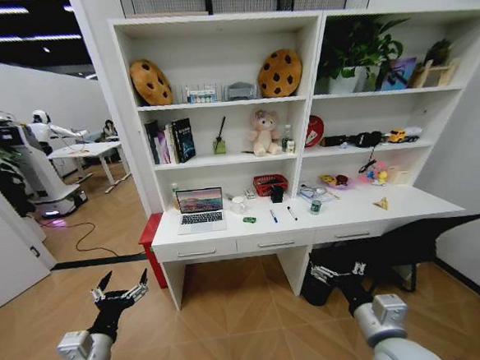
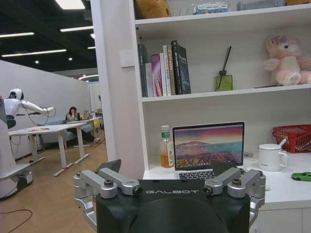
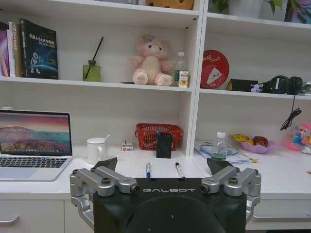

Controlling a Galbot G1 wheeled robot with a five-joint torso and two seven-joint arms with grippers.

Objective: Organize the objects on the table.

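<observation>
The long white table (image 1: 354, 216) stands under the shelves, a stretch of floor ahead of me. On it, left to right, are an open silver laptop (image 1: 201, 209), a tiny green toy car (image 1: 249, 220), a blue pen (image 1: 273, 215), a black pen (image 1: 292, 213) and a small clear bottle (image 1: 315, 207). My left gripper (image 1: 118, 293) hangs open low at the left, facing the laptop (image 2: 209, 148) and the car (image 2: 302, 176). My right gripper (image 1: 338, 269) is open low at the right, facing the blue pen (image 3: 148, 169), black pen (image 3: 179, 170) and bottle (image 3: 219, 149). Both are empty.
A white mug (image 1: 238, 204), a red basket (image 1: 270, 184), a black holder (image 1: 276, 194) and a bowl of small things (image 1: 336, 180) stand at the back of the table. A red box (image 1: 151, 236) sits by its left leg and dark items (image 1: 409, 246) under its right end. Wooden floor lies between.
</observation>
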